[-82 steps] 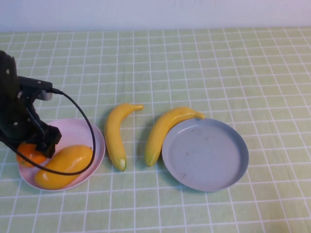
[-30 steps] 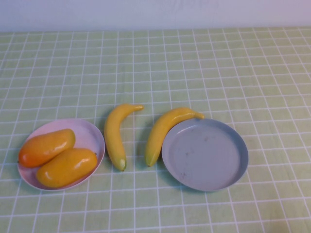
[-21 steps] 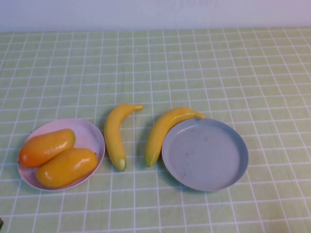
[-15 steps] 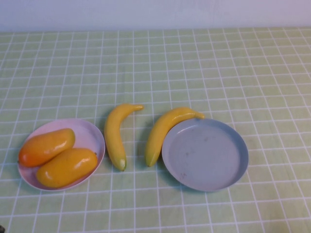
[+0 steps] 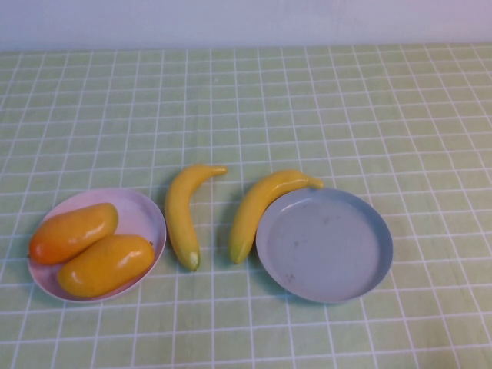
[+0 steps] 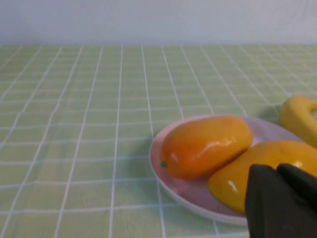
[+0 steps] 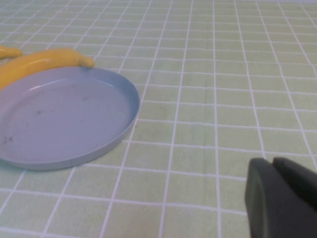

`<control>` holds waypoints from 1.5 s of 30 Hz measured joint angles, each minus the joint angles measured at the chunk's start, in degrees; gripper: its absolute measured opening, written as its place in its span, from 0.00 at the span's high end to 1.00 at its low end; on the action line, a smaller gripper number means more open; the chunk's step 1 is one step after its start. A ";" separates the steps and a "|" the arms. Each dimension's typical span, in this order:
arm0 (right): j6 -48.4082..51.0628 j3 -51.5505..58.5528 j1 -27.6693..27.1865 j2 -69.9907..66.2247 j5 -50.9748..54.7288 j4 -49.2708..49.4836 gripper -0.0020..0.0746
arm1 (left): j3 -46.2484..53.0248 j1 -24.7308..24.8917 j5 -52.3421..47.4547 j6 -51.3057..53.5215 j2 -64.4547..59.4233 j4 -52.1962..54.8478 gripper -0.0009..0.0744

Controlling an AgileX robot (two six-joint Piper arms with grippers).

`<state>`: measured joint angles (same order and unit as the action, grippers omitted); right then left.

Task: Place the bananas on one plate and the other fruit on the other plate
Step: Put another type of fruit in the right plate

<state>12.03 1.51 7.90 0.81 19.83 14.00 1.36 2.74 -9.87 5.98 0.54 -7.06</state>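
Nearest the robot, two mangoes lie side by side on the pink plate at the left, the grey-blue plate at the right. Between the plates lie two bananas — one touching the grey-blue rim. The left gripper sits beside the pink plate and the right gripper off the grey-blue plate — both claws are shut, holding nothing.

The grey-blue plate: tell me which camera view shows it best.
The high view: the whole grey-blue plate shows, holding nothing, one banana along its rim. The right wrist view shows it low and cut off, beyond the right gripper. The left wrist view misses it, showing the left gripper by the pink plate.
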 joint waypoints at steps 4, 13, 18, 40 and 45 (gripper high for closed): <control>0.00 0.00 0.00 0.00 0.00 0.00 0.99 | 0.12 0.00 -6.97 -0.09 0.00 2.07 0.99; 0.00 0.00 0.00 0.00 0.00 0.00 0.99 | 0.12 0.00 -11.63 -0.28 0.00 2.60 0.99; 0.00 0.00 0.00 0.00 0.00 0.13 0.99 | 0.12 0.00 -11.63 -0.28 0.00 2.60 0.99; 0.00 0.00 0.00 0.00 -1.08 1.07 0.99 | 0.12 0.00 -11.63 -0.37 0.00 2.60 0.99; 0.00 0.00 0.00 0.00 -10.35 15.04 0.99 | 0.12 0.00 -11.63 -0.37 0.00 2.60 0.99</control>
<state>12.03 1.51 7.90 0.81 9.48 29.04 1.49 2.74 -21.50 5.61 0.54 -4.45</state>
